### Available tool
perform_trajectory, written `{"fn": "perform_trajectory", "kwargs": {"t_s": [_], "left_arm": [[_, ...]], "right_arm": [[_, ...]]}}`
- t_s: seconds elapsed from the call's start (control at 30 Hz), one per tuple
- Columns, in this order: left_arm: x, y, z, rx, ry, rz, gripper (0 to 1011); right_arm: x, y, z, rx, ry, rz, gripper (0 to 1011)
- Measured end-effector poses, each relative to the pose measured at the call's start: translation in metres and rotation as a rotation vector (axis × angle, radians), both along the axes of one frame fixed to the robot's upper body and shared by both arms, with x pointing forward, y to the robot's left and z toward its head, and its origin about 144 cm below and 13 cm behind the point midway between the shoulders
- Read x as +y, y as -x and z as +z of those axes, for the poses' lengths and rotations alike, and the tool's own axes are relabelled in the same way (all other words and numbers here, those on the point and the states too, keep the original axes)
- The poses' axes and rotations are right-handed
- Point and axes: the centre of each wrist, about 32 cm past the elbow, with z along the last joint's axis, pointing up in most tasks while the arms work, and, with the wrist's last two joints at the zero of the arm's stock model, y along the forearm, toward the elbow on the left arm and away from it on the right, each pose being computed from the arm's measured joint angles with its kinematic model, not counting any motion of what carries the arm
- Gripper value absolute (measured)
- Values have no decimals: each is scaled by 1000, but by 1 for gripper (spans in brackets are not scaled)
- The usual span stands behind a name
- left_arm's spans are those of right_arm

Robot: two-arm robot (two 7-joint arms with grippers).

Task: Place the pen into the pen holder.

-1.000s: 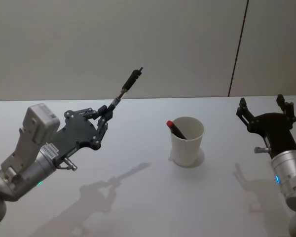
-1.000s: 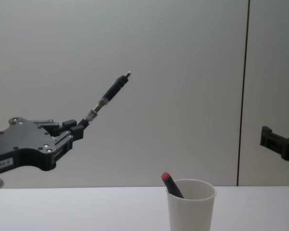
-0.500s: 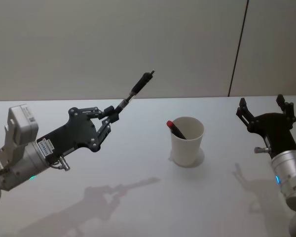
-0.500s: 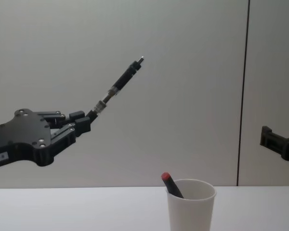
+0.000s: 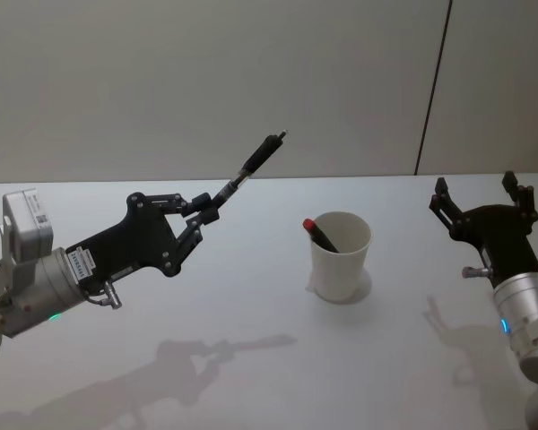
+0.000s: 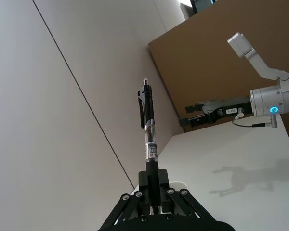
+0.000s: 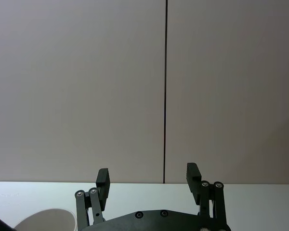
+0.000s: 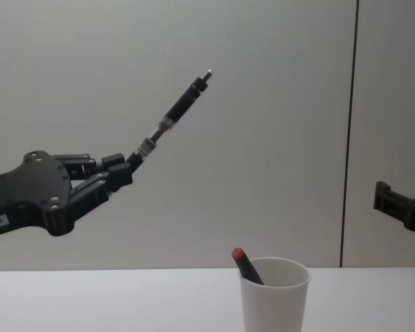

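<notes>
My left gripper (image 5: 200,218) (image 8: 121,173) (image 6: 154,204) is shut on the tip end of a black pen (image 5: 251,167) (image 8: 175,113) (image 6: 148,130), which points up and toward the right, well above the table and to the left of the pen holder. The pen holder (image 5: 340,256) (image 8: 274,293) (image 7: 45,219) is a white paper cup standing upright on the table, with a red-capped black pen (image 5: 318,233) (image 8: 245,266) leaning inside it. My right gripper (image 5: 481,199) (image 7: 148,179) hovers open and empty to the right of the cup.
The white table (image 5: 251,358) stretches below both arms, with shadows of the arms on it. A plain wall with a dark vertical seam (image 5: 433,90) stands behind. A brown board (image 6: 231,57) rises beyond the table.
My left gripper has lifted and moved a little to the right with the pen, whose free end now sits higher. The right gripper has stayed still.
</notes>
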Motion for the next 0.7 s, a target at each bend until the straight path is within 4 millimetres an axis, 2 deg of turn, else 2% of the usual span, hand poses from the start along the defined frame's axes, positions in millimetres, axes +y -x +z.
{"fn": "perform_trajectory", "kwargs": {"t_s": [0.37,0.7], "left_arm": [[2,-4,0,-7,3,-25,126],[3,-5,0,-11,4,-35,126]], "right_arm": [[-1,0,0,-4,1,12,1002],[-5,2,1,-32,0,100,1002]]}}
